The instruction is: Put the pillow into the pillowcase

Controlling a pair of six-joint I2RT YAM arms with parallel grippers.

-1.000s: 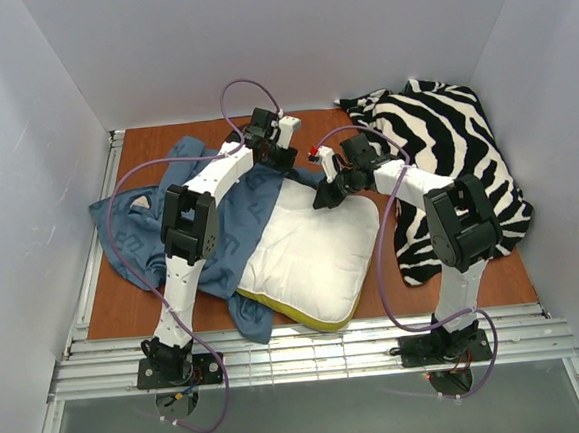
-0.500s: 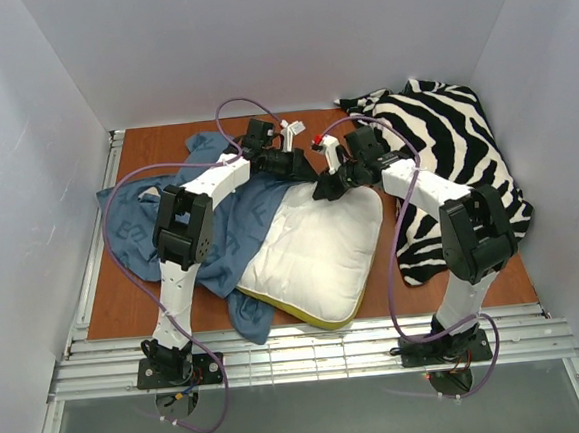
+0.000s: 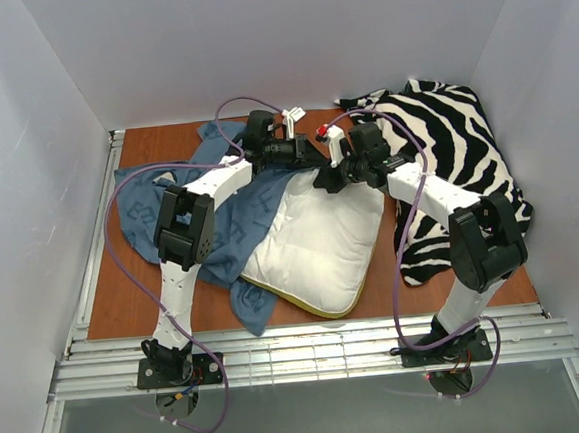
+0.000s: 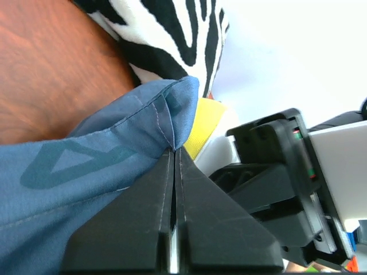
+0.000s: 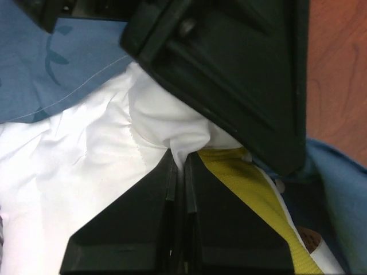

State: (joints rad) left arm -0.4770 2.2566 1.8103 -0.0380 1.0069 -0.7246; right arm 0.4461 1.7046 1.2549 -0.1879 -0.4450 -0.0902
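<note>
Left gripper [image 4: 174, 156] first: jaws pressed flat together on a folded bit of the pillowcase [image 4: 97, 166] hem, no gap showing. Right gripper [image 5: 182, 161] is the same deal, pinched shut on the far corner of the pillow [image 5: 80, 154], right where the white top rolls over to its yellow underside. The two grippers are practically touching at that corner.

In the top view the pillow sits mid-table, its near end toward the arm bases. The case is spread out to its left and lies over the pillow's left edge. The zebra cloth [image 3: 455, 153] is off to the right on the table [image 3: 127, 315], just beside the pillow's right edge.

My guess is this step is getting the hem over that corner. I'd have the left arm lift the hem up and over while the right holds the corner low and steady, then feeds it in. I can't tell whether the left has one layer or both; if both, the mouth's clamped closed and nothing goes in.

The case is thin, smooth and floppy, so it'll bunch up. The pillow is plump, quilted and squashy, so the corner compresses easily but the bulk will drag on the fabric
</note>
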